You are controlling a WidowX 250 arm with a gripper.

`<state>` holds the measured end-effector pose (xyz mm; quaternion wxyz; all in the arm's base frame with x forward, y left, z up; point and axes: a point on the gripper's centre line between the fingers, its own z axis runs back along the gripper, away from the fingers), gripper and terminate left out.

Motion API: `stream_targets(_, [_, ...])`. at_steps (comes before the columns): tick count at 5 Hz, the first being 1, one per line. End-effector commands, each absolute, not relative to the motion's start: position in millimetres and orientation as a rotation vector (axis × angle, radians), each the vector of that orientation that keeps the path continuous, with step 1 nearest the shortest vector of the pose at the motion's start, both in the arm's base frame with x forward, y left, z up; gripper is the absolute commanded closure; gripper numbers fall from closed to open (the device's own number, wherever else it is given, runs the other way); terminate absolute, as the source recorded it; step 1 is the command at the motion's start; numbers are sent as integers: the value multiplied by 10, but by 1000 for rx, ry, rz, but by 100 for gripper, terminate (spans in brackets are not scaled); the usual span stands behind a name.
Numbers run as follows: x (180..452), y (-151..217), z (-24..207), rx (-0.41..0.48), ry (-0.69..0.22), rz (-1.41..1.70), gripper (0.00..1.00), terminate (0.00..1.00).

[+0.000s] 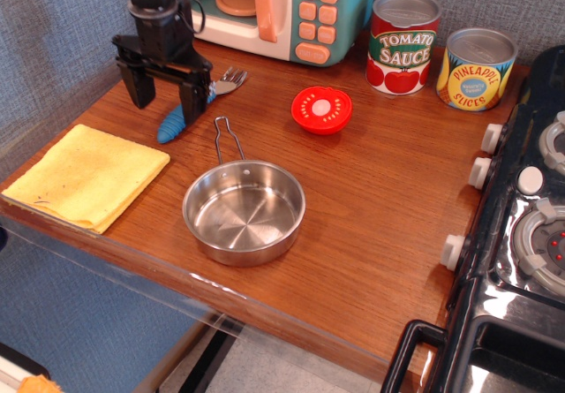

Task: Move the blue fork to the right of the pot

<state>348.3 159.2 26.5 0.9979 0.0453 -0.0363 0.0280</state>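
wooden counter (371,190): open hand (165,100) prob. over blue fork (181,117).

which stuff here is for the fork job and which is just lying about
For the job: blue fork, pot, tool.
Lying about: yellow cloth, red tomato slice, tomato sauce can, pineapple can, toy microwave, stove.

Blue fork (179,119) flat, diagonal, upper left of shiny empty pot (244,212)
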Motion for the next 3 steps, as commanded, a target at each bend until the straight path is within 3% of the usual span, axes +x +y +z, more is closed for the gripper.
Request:
stream_targets(1, [3584,1633,170,131,-46,61,0,0])
stream_targets(2, [3576,1608,64,124,-9,69,100,0])
stream_targets(3, [3594,1553,24,131,6,67,100,0])
